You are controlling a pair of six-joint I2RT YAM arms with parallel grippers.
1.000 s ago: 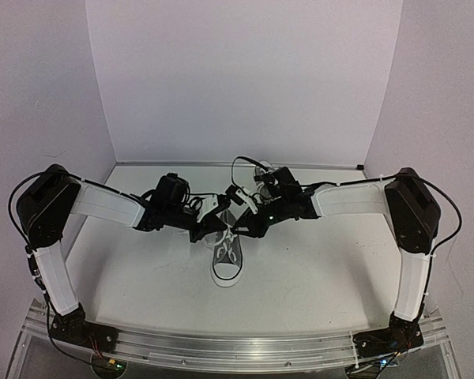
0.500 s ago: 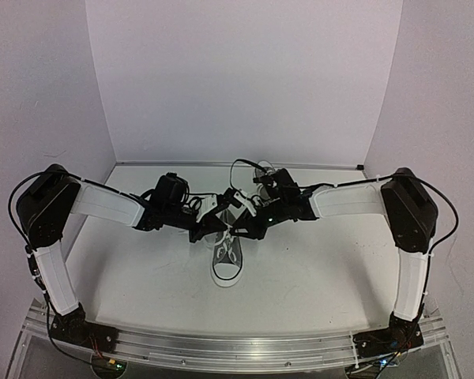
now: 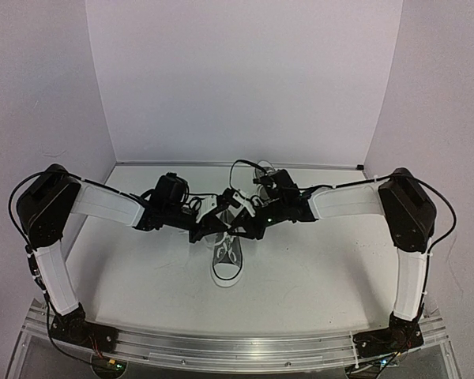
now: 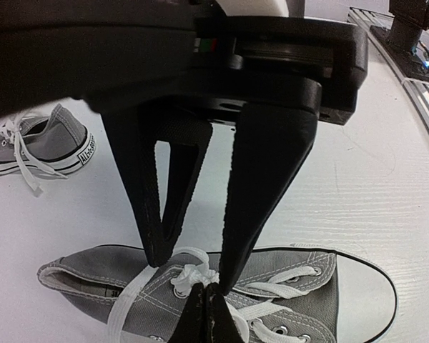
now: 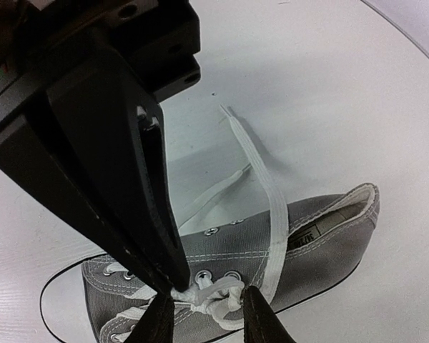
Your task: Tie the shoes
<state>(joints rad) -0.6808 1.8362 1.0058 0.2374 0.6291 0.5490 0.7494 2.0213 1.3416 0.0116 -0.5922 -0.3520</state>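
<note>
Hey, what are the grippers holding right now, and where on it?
The left gripper is shut on the white lace of the near shoe, at the knot. The right gripper straddles that knot; whether it grips cannot be told.

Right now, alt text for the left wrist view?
The right gripper fills the upper frame, fingers parted either side of the white lace knot on a grey sneaker. The left gripper, shut, reaches the knot from below; a second sneaker sits at the left edge.

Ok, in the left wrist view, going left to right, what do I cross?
Second sneaker → left gripper, jaws closed on the lace knot → white toe cap of the near sneaker.
</note>
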